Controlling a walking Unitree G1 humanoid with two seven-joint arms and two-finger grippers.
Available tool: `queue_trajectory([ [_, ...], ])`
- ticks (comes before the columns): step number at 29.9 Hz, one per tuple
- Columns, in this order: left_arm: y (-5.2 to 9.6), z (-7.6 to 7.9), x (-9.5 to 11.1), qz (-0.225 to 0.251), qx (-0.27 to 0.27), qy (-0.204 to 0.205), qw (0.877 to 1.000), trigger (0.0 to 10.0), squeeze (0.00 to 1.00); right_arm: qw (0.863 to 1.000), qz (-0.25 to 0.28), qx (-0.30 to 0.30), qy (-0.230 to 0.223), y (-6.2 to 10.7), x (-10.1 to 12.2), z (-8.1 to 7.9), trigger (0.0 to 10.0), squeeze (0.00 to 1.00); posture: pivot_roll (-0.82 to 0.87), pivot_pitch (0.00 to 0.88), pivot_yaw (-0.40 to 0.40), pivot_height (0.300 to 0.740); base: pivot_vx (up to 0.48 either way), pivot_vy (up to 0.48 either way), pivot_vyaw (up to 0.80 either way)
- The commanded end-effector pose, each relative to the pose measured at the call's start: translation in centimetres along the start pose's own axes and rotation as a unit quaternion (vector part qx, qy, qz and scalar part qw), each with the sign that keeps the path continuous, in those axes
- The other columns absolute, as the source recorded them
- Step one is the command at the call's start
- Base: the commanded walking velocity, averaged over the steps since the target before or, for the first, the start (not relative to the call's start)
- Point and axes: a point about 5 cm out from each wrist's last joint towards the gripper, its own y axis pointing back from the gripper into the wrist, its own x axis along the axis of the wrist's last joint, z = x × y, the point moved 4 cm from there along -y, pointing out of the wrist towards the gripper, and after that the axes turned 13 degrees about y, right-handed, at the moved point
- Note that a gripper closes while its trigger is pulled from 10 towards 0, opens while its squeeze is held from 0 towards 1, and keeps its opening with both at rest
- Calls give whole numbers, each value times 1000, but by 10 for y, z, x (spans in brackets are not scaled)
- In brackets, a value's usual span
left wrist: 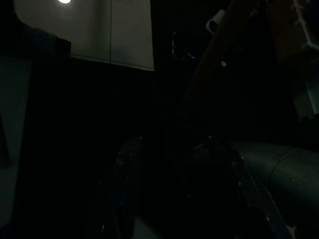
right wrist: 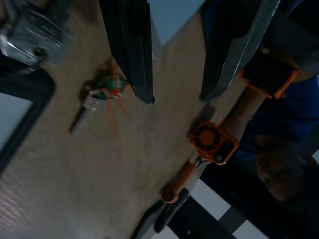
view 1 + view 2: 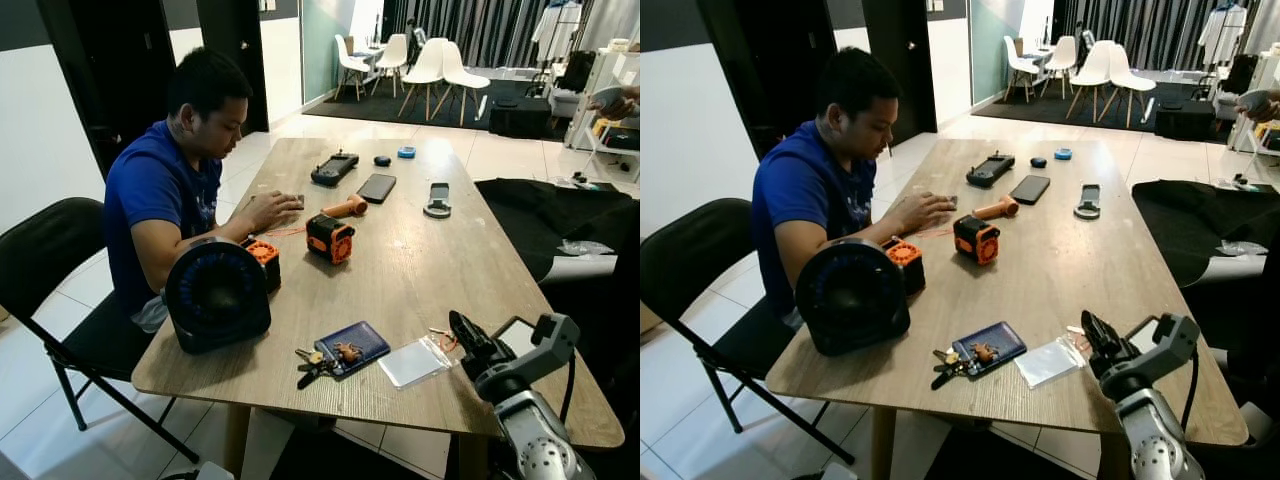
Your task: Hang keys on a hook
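Observation:
A bunch of keys lies near the front edge of the wooden table, touching a blue card holder. My right gripper hovers low over the table's front right, well to the right of the keys, open with nothing between its fingers. In the right wrist view the right gripper is over bare wood beside a small tag on an orange string. My left gripper hangs in deep shade below the table.
A person in a blue shirt sits at the table's left side, hand on the tabletop. A black round fan, orange devices, a clear badge sleeve, a phone and a tablet lie about. A black folding chair stands left.

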Motion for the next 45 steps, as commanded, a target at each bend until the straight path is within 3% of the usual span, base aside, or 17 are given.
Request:
queue_trajectory([
  [1, 5, -4, -4, -14, 6, -2, 1000, 10000, 0, 1000, -13, -22, -4, 5, -6, 8, 10000, 0, 49, 95, 49, 740, 0, 0, 0],
  [5, 4, -5, -4, -15, 7, -3, 1000, 10000, 0, 997, -37, -70, 13, 4, -13, 23, 10000, 0, 52, 96, 49, 740, 0, 0, 0],
  [15, 5, -7, -6, -17, 10, -1, 1000, 10000, 0, 996, -30, -80, 3, -6, -7, 24, 10000, 0, 57, 99, 45, 740, 0, 0, 0],
  [28, 6, -10, -8, -18, 14, 2, 1000, 10000, 0, 997, -27, -67, -7, -20, -3, 13, 10000, 0, 58, 97, 43, 740, 0, 0, 0],
  [38, 5, -11, -8, -20, 14, 1, 1000, 10000, 0, 996, -47, -67, 29, -25, -2, 12, 10000, 0, 60, 97, 43, 740, 0, 0, 0],
  [40, 5, -12, -8, -20, 14, 2, 1000, 10000, 0, 994, -61, -63, 61, -26, -3, 12, 10000, 0, 60, 96, 45, 740, 0, 0, 0],
  [45, 5, -12, -8, -20, 14, 2, 1000, 10000, 0, 993, -68, -61, 78, -26, -4, 12, 10000, 0, 60, 96, 45, 740, 0, 0, 0],
])
